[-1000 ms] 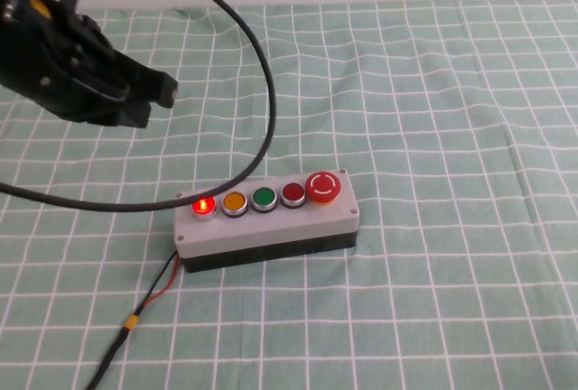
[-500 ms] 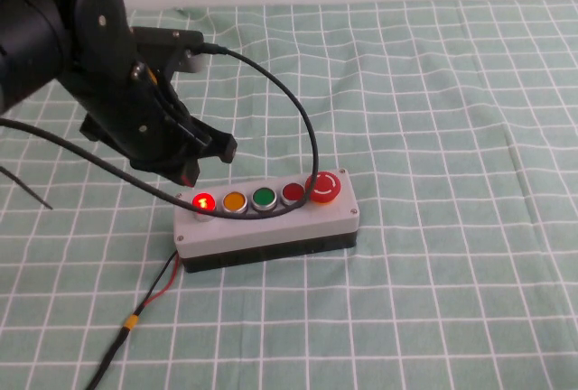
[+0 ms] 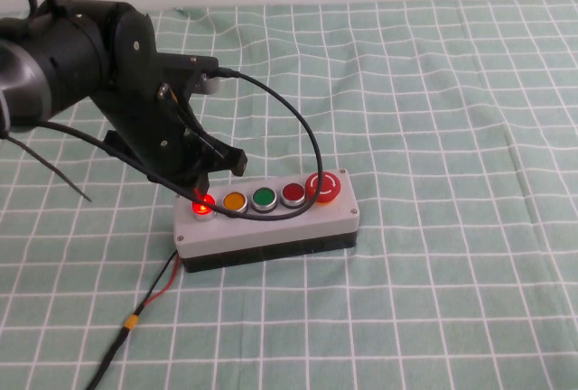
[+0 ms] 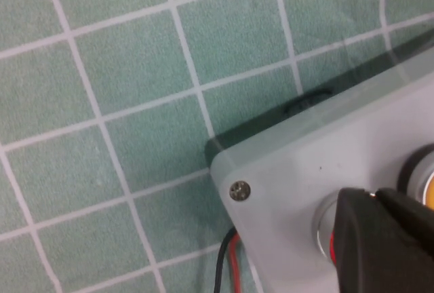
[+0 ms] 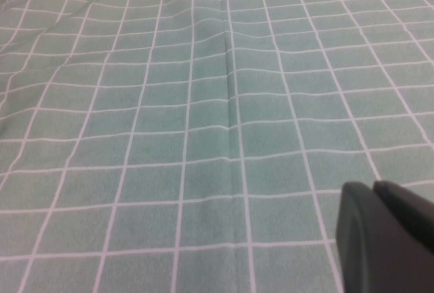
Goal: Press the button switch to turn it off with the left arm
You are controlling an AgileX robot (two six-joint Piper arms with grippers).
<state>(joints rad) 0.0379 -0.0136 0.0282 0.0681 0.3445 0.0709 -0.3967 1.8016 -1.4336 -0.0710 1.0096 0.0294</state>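
The button switch (image 3: pixel 202 207) glows bright red at the left end of the grey box (image 3: pixel 271 227). My left gripper (image 3: pixel 200 191) is shut and its tip sits right on top of that button. In the left wrist view the shut black fingers (image 4: pixel 380 239) cover most of the button (image 4: pixel 332 249), with a red sliver and its silver collar showing on the grey box (image 4: pixel 298 164). My right gripper (image 5: pixel 380 201) is shut, empty, over bare cloth, and out of the high view.
On the box sit orange (image 3: pixel 234 201), green (image 3: pixel 263 199), dark red (image 3: pixel 293 194) and a large red mushroom button (image 3: pixel 323 186). The arm's black cable (image 3: pixel 298 137) loops over these buttons. Red and black wires (image 3: pixel 149 304) leave the box's front left corner. Green checked cloth (image 3: pixel 433 119) covers the table.
My left arm has swung right and down from the far left, and its shut gripper tip now sits on the glowing red button. The button still glows.
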